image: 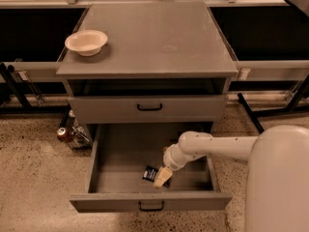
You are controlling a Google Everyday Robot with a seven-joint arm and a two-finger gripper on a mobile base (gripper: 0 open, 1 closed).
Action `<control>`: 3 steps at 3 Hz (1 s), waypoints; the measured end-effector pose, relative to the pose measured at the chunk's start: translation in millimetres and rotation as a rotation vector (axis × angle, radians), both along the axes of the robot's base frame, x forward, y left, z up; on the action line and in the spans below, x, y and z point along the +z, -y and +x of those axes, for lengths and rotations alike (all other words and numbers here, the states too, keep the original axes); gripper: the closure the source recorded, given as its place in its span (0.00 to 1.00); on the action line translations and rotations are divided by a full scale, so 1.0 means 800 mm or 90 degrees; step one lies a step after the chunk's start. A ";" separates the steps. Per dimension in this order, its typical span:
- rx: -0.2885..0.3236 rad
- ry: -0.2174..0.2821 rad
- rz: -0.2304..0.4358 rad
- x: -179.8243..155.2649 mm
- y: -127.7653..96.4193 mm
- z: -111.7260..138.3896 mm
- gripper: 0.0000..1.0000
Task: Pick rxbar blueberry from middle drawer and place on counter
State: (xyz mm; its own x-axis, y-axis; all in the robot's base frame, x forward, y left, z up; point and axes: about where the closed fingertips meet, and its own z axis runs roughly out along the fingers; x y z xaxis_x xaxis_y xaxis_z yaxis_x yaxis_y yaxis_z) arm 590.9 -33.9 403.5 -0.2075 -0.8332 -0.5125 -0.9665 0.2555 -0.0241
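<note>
Gripper (162, 177) low inside open middle drawer (103, 203), seemingly touching rxbar blueberry (149, 172); grip state unclear.

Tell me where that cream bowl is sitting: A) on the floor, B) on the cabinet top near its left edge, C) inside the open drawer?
B: the bowl rests on the counter, while the tool is down in the open middle drawer next to the rxbar blueberry.
</note>
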 end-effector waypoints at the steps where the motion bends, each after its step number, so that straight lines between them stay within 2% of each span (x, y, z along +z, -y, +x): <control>1: 0.007 0.008 -0.022 -0.037 -0.003 0.001 0.00; 3: 0.005 0.030 -0.061 -0.062 -0.010 -0.004 0.00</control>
